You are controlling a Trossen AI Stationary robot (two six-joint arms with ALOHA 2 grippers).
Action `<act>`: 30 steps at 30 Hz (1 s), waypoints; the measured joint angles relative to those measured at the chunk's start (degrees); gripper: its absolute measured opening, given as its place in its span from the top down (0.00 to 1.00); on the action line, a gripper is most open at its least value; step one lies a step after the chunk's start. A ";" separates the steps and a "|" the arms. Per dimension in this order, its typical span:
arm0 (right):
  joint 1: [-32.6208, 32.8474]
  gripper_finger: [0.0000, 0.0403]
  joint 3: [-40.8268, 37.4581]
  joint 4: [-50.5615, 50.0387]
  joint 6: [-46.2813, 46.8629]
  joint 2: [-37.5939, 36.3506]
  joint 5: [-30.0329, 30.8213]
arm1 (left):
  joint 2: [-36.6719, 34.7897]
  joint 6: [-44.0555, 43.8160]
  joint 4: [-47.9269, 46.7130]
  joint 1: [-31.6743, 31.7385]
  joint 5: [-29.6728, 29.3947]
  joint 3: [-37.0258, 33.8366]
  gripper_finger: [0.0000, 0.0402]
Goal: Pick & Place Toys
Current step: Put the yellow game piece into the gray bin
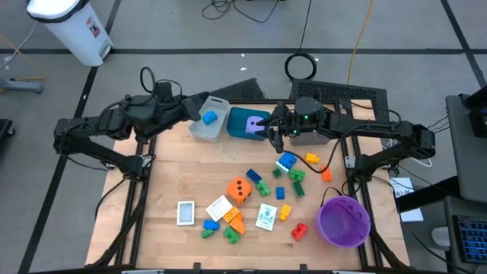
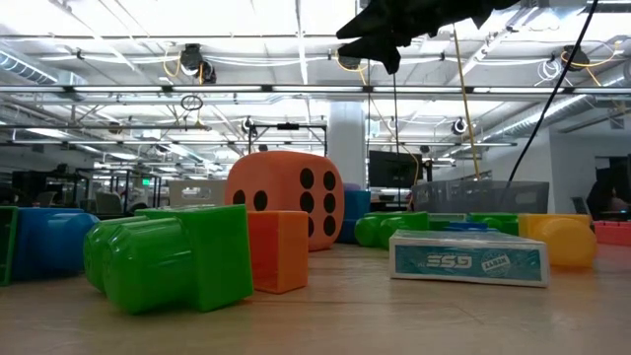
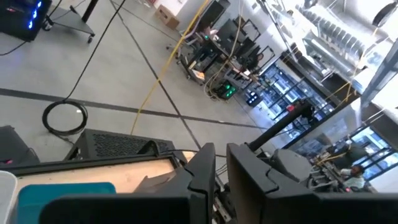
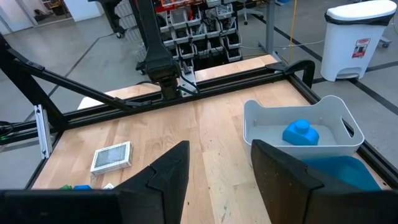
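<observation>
Hovering over the teal tray [image 1: 242, 122], the right gripper [image 1: 266, 129] shows jaws apart, empty. The left gripper [image 1: 204, 99], jaws together, sits at the grey tray's [image 1: 199, 129] eleven o'clock; a blue brick [image 1: 208, 117] lies inside.

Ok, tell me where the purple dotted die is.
In the high view, the purple dotted die sits in the teal tray, beside the right gripper.

Both arms reach inward at the table's far edge, left claw [image 1: 204, 101] shut, right claw [image 1: 268, 128] parted, empty

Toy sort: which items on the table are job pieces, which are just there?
Job:
- orange die
- purple die, in teal tray
- blue brick, in grey tray
- loose bricks
- picture cards

Just there:
- purple bowl
- the trays
</observation>
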 joint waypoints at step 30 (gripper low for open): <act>-0.01 0.59 0.00 0.00 0.02 0.00 0.02 | 2.08 -8.39 -9.48 0.02 -0.12 0.04 0.88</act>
